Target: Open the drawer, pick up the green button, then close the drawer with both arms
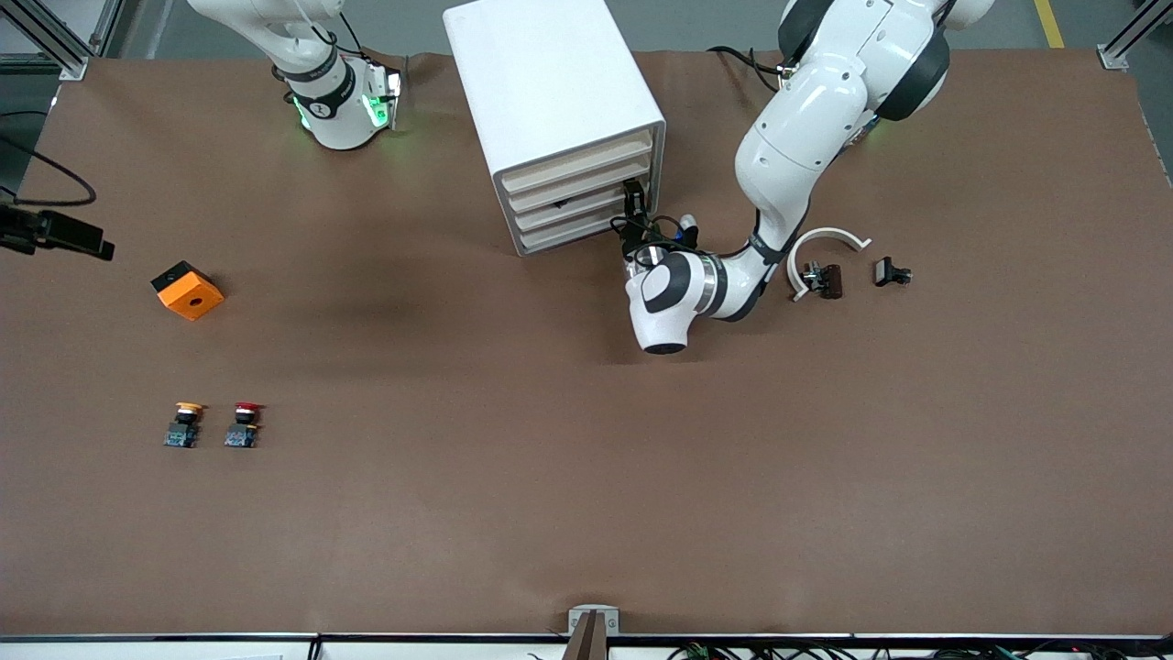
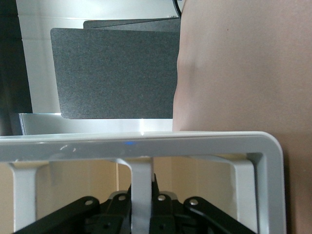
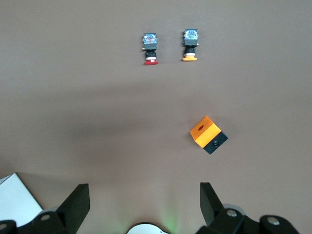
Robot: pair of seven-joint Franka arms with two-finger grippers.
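Two grippers: I am clamping the left gripper (image 1: pixel 632 203) on the drawer (image 1: pixel 573 211) front, at the cabinet's (image 1: pixel 550 82) four o'clock, for pulling; the right gripper (image 3: pixel 144 204) is moving, fingers apart; the button is hidden, presumably inside.

brown-topped table (image 1: pixel 586 477) under even light, grey floor (image 1: pixel 696 23).

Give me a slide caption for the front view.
Left gripper shut at a drawer front of the cabinet; right arm moves.
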